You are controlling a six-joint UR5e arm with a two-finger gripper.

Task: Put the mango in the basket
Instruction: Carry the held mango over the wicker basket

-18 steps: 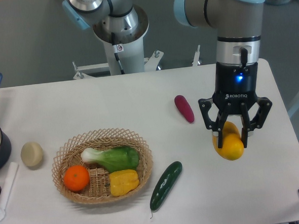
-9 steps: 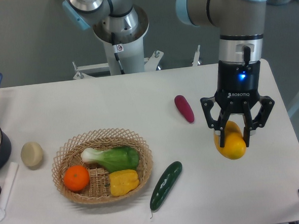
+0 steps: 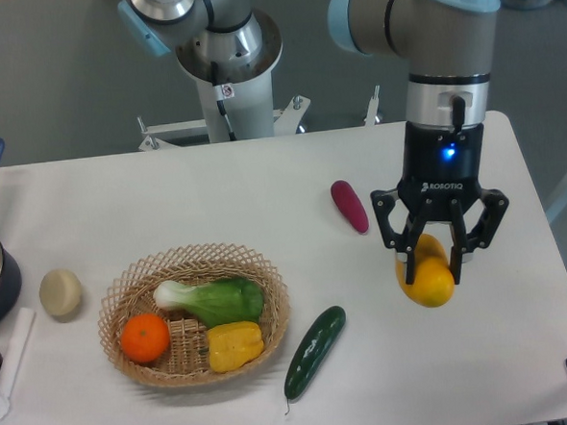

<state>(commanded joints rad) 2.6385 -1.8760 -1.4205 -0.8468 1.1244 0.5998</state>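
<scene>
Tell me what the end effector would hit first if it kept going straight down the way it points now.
The end effector points down, shut on the mango. Going straight down, the mango would likely meet bare table first; nothing else appears beneath it, though its height above the surface is unclear.

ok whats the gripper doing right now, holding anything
Gripper: closed on the mango, which it holds off to the right of the basket.

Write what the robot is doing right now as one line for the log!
stage: carrying | gripper: shut on mango | mango: right of basket, not in it | next: probably move to basket
</scene>
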